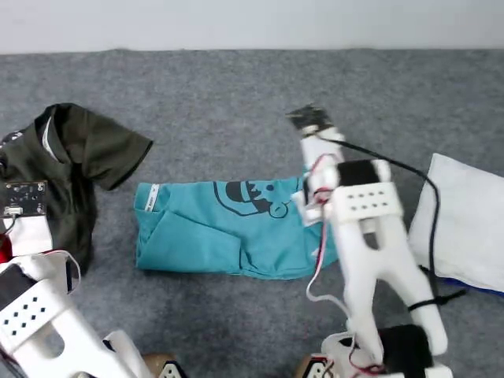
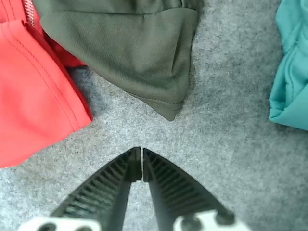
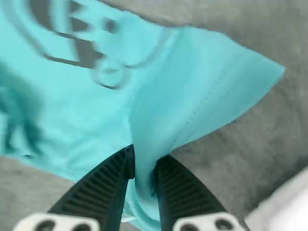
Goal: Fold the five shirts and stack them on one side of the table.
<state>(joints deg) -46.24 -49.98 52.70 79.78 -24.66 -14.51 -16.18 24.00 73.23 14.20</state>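
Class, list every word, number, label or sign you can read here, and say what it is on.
No text is readable anywhere.
The teal shirt bears a dark cartoon print, with no legible letters.
Its white neck label is too small to read.

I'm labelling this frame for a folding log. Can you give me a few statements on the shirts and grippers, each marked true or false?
1. The right gripper is shut on the teal shirt. True.
2. The green shirt touches the red shirt. True.
3. The left gripper holds the green shirt. False: its fingers are shut on nothing, over bare table beside that shirt.
4. The white shirt lies on the teal shirt. False: it lies apart from it, at the opposite side of the table from the green shirt.
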